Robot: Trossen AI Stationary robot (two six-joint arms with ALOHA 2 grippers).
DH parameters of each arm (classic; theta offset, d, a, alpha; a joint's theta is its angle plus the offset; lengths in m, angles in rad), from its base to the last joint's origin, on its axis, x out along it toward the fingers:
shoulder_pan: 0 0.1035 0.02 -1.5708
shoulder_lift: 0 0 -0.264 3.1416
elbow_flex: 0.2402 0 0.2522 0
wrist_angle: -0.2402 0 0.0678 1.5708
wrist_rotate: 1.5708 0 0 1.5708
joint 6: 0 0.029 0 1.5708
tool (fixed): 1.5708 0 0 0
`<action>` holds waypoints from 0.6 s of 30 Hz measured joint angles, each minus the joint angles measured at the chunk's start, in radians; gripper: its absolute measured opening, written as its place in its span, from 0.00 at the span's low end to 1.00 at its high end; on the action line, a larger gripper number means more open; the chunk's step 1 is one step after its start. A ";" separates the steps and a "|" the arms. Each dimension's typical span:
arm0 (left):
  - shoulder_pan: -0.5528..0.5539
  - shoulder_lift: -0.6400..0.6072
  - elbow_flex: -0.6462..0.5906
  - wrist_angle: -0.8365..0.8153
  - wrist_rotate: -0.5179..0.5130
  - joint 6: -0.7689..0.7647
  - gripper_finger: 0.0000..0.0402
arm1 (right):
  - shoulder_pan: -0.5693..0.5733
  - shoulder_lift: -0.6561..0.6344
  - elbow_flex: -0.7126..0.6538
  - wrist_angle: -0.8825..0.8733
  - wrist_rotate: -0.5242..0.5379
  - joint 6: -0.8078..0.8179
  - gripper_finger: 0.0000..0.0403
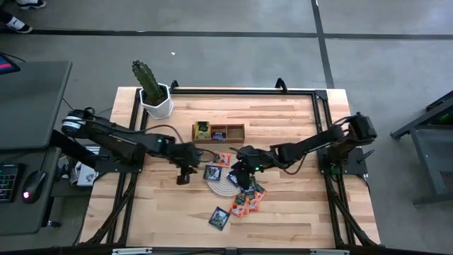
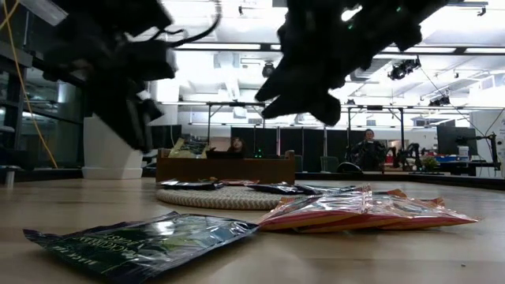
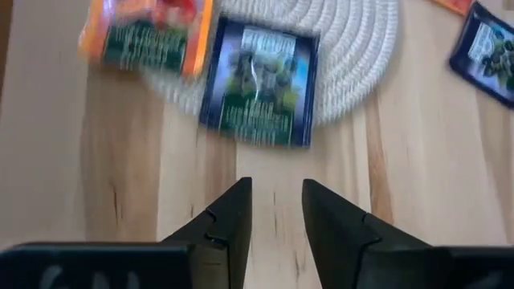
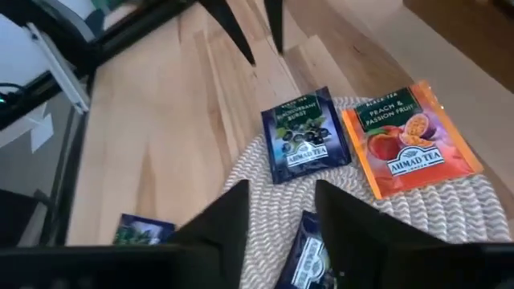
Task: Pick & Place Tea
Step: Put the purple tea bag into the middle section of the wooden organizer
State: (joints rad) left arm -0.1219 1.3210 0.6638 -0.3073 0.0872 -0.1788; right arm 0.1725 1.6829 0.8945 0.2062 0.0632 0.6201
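Observation:
A round woven mat (image 1: 225, 185) lies mid-table. A dark blue sachet (image 1: 212, 172) and an orange sachet (image 1: 224, 159) lie on it. Several orange sachets (image 1: 248, 202) and a dark one (image 1: 219, 218) lie on the table nearer the front edge. My left gripper (image 1: 185, 171) is open and empty, just left of the mat, its fingers (image 3: 233, 217) pointing at the blue sachet (image 3: 259, 80). My right gripper (image 1: 241, 170) is open and empty above the mat's right side; another blue sachet (image 4: 309, 257) lies on the mat below its fingers (image 4: 345, 217).
The brown three-compartment tray (image 1: 233, 126) stands behind the mat with a yellow-green sachet (image 1: 202, 130) in its left compartment. A potted cactus (image 1: 152, 92) stands at the far left corner. A black frame (image 1: 311, 95) runs along the table edges. Bare wood lies at the near left.

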 joint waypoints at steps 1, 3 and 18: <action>-0.005 -0.026 -0.033 0.024 0.000 -0.017 0.27 | -0.003 0.014 0.010 0.001 -0.004 -0.001 0.27; -0.011 -0.062 -0.087 0.127 -0.007 -0.055 0.27 | -0.010 0.042 0.030 -0.001 -0.011 -0.017 0.16; -0.032 -0.108 -0.220 0.363 -0.019 -0.189 0.27 | -0.034 0.270 0.252 -0.104 -0.060 -0.162 0.00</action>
State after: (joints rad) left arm -0.1542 1.2128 0.4437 0.0561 0.0682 -0.3677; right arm 0.1387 1.9526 1.1464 0.1025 0.0035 0.4583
